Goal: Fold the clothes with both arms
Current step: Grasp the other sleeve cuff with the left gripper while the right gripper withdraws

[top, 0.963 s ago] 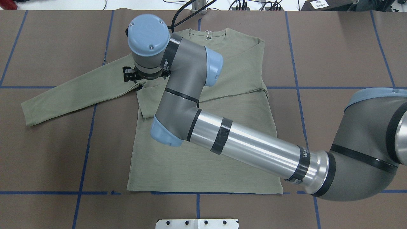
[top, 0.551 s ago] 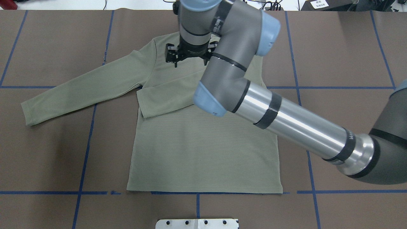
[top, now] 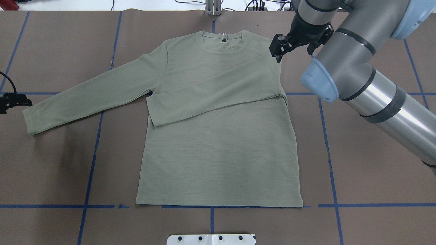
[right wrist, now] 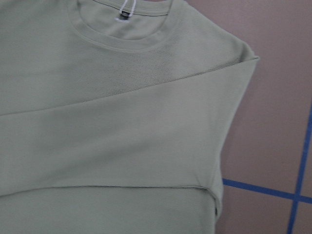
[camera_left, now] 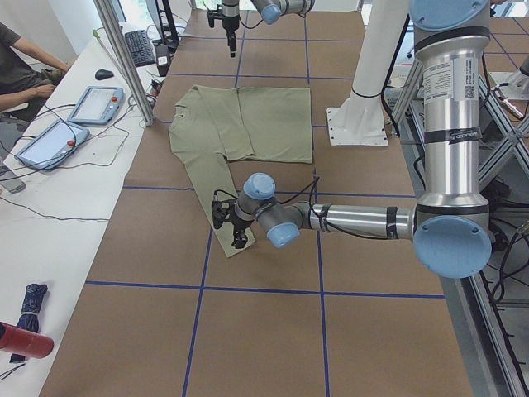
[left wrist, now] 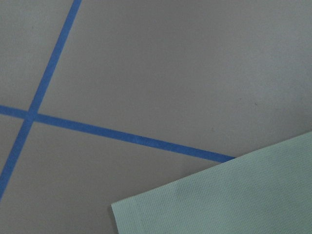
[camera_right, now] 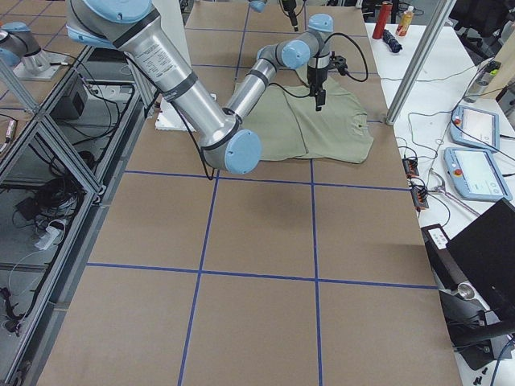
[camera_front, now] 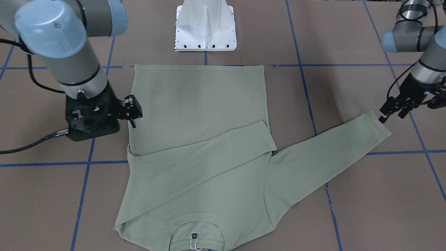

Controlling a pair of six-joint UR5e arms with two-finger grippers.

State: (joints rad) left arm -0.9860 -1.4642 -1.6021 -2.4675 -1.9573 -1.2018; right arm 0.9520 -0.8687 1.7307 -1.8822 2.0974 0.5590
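Observation:
The sage-green long-sleeved shirt (top: 218, 153) lies flat on the table, collar and label (top: 223, 36) at the far edge. One sleeve is folded across the chest (top: 211, 92). The other sleeve stretches out to the left, ending in its cuff (top: 30, 119). My right gripper (top: 277, 51) hovers open and empty just off the shirt's right shoulder; in the front-facing view it (camera_front: 132, 111) is beside the shirt's edge. My left gripper (camera_front: 392, 113) hangs open right by the outstretched cuff (camera_front: 379, 127), touching nothing. The left wrist view shows only the cuff corner (left wrist: 234, 195).
A white pedestal (camera_front: 205, 28) stands at the near table edge by the shirt's hem. Blue tape lines (top: 92, 153) cross the brown table cover. A person's arm (camera_left: 25, 62) rests at a side table holding tablets (camera_left: 95, 103) and cables.
My right arm has swung from over the shirt's left shoulder across to beyond its right shoulder. The left gripper has come into view by the cuff. The shirt has not moved.

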